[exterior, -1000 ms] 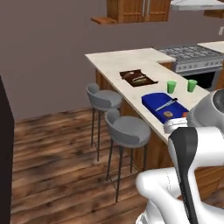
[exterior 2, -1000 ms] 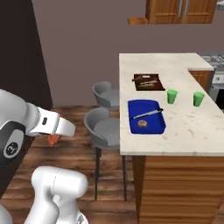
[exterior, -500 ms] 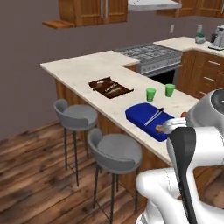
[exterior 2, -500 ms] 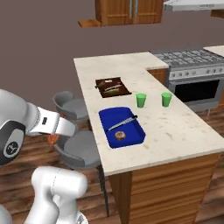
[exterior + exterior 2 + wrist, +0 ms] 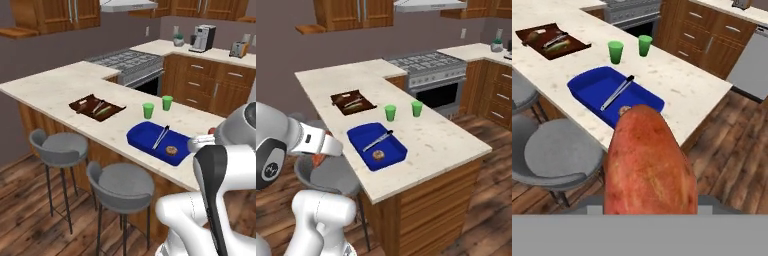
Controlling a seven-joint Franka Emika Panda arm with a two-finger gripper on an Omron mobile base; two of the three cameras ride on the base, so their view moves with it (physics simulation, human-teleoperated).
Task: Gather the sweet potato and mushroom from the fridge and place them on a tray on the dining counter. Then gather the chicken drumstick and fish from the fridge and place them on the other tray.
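**Sweet potato held in the gripper, beside the dining surface**

The sweet potato (image 5: pixel 648 162) stands on end in the hand view, reddish-brown and pinched in the gripper (image 5: pixel 321 159); its fingers are hidden behind it. In the right base view an orange-red bit of it shows under the white wrist, low and to the left of the surface's stool side, above a grey stool (image 5: pixel 326 172). The arm reaches out roughly level from the shoulder, the hand pointing toward the surface (image 5: pixel 441 135) but short of its edge.

On the pale surface lies a blue tray (image 5: pixel 377 145) near the front edge. In it are a dark slim utensil (image 5: pixel 377 140) lying slantwise and a small round brownish thing (image 5: pixel 378 155), possibly the mushroom, though it is too small to be sure. Farther back sits a brown tray (image 5: pixel 352 102) with a few small items that cannot be made out. Two green cups (image 5: pixel 390 112) stand just beyond the blue tray.

Since half a second ago the whole scene has swung in both base views: the base has turned, so the surface now runs more across the picture and more of the stove (image 5: pixel 125 61) and the lower cabinets has come into view. The arm holds the same pose and the same grip.
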